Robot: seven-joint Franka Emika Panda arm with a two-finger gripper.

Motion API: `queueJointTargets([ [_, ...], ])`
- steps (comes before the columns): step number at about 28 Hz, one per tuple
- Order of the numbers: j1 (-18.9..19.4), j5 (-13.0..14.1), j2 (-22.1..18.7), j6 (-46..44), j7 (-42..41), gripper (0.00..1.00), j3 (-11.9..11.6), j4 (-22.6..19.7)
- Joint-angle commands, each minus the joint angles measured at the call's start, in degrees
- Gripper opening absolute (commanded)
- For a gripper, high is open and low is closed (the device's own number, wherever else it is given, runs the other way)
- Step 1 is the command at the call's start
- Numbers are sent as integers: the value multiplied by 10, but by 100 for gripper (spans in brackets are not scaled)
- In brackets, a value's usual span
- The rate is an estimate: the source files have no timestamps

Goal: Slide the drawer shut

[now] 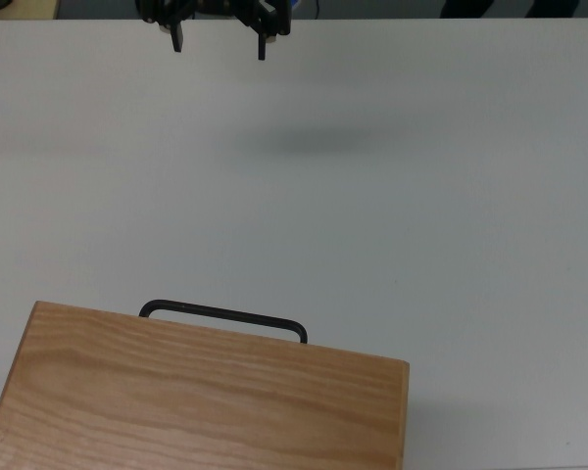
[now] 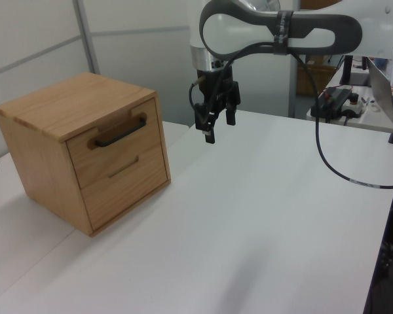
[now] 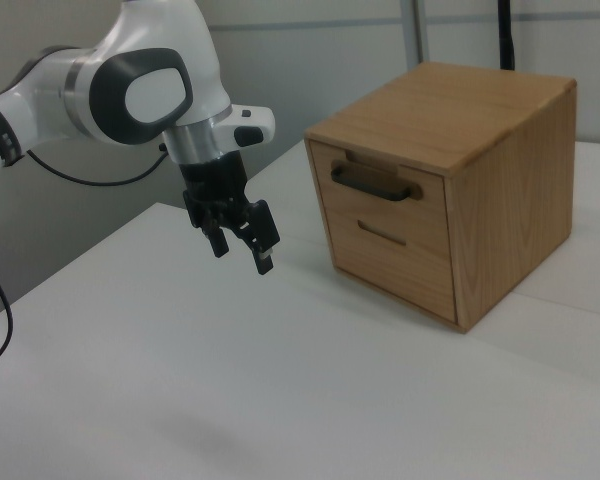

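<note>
The drawer [image 2: 111, 156] is the upper light-wood front in the wooden cabinet [image 2: 46, 111], with a black bar handle [image 2: 120, 134]. Its front [image 3: 380, 210] sits flush with the cabinet face in both side views. In the top view only the handle [image 1: 222, 318] shows past the cabinet top [image 1: 206, 401]. My gripper [image 2: 219, 127] hangs open above the white table, well away from the drawer and holding nothing. It sits at the top view's upper edge [image 1: 219, 45] and to the right view's left [image 3: 242, 254] of the cabinet.
The white table [image 1: 421, 196] stretches wide between gripper and cabinet. A lower drawer front [image 3: 390, 265] sits under the handled one. A black cable [image 2: 327, 170] hangs from the arm over the table. A desk with equipment [image 2: 337, 101] stands at the left view's right.
</note>
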Motion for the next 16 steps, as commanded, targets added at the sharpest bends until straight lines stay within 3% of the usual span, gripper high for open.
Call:
queueJointTargets([
  [1, 2, 15, -25, -13, -18, 100, -7, -14],
  [16, 2, 14, -22, -7, -10, 100, -4, -14],
])
